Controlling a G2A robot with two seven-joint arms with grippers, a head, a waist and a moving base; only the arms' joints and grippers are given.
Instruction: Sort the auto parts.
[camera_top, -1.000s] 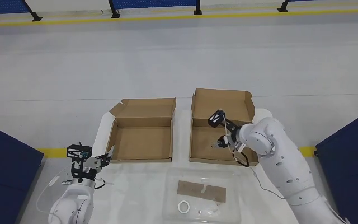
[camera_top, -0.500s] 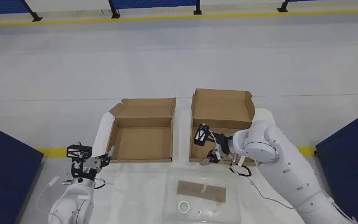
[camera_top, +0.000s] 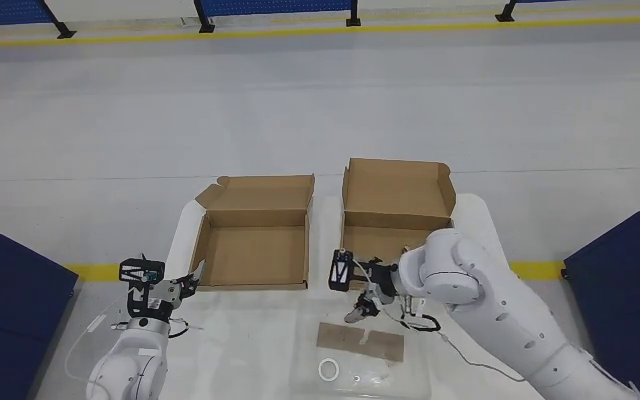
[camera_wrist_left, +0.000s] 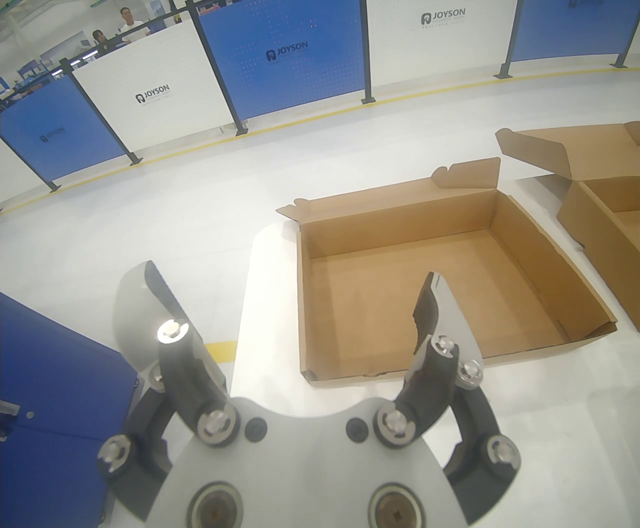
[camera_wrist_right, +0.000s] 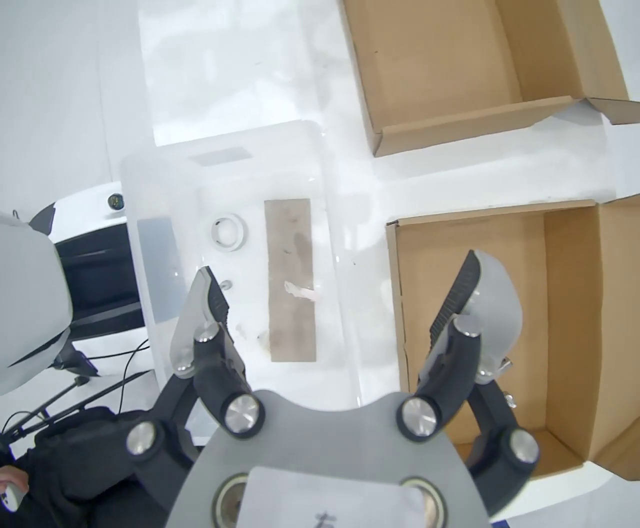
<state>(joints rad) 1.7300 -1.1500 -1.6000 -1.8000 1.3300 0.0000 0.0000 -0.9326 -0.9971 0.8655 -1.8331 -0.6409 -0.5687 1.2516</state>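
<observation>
My right gripper (camera_top: 362, 305) has swung back from over the right box (camera_top: 395, 190) and now hangs above the clear bin (camera_top: 300, 375) at the near edge of the table. Its jaws are spread wide with nothing between them. I take that as one delivery finished and the next pick about to start. The bin holds a white ring (camera_wrist_right: 229, 232), a cardboard strip (camera_wrist_right: 291, 280) and a few small pale bits that I cannot identify. The ring looks like the obvious next part to take.

Something small and metallic shows beside my right finger, over the right box floor. It may be a dropped part, but it is too hidden to be sure.

The left gripper (camera_wrist_left: 290, 272) has not moved. It is held up near the table's left corner, jaws wide apart and empty, facing the left box (camera_top: 255, 255), whose floor is bare.

Both boxes stand side by side on the white table (camera_top: 250, 310), lids folded back. Beyond them is pale floor, a yellow line (camera_top: 300, 30) and blue barrier panels (camera_wrist_left: 300, 50).
</observation>
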